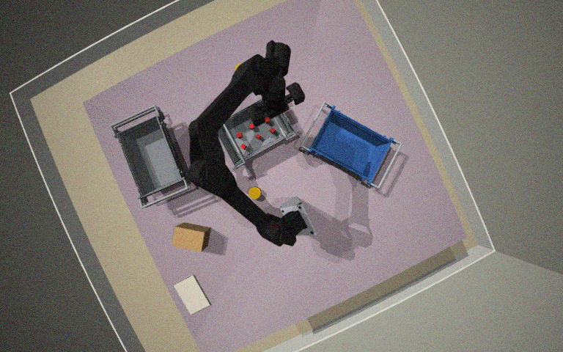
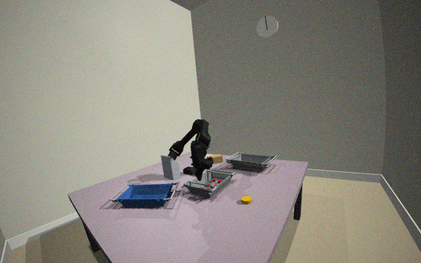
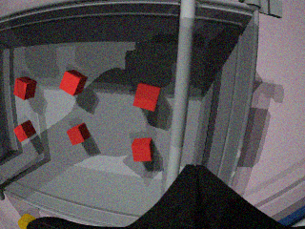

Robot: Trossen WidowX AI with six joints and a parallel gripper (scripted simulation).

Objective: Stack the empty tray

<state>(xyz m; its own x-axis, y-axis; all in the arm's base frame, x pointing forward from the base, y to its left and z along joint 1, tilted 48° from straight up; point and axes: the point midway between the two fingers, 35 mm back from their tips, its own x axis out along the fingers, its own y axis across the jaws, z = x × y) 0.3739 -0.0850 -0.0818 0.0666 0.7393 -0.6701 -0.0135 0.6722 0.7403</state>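
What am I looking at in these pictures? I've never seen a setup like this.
The machine is one black jointed arm on a table. The top view looks down, the exterior view looks across the room, and the wrist view looks past the gripper into a gray tray with six red blocks. Around it are an empty gray tray, an empty blue tray, two yellow discs, an orange box and a cream slab. The gripper is closed, holding nothing.
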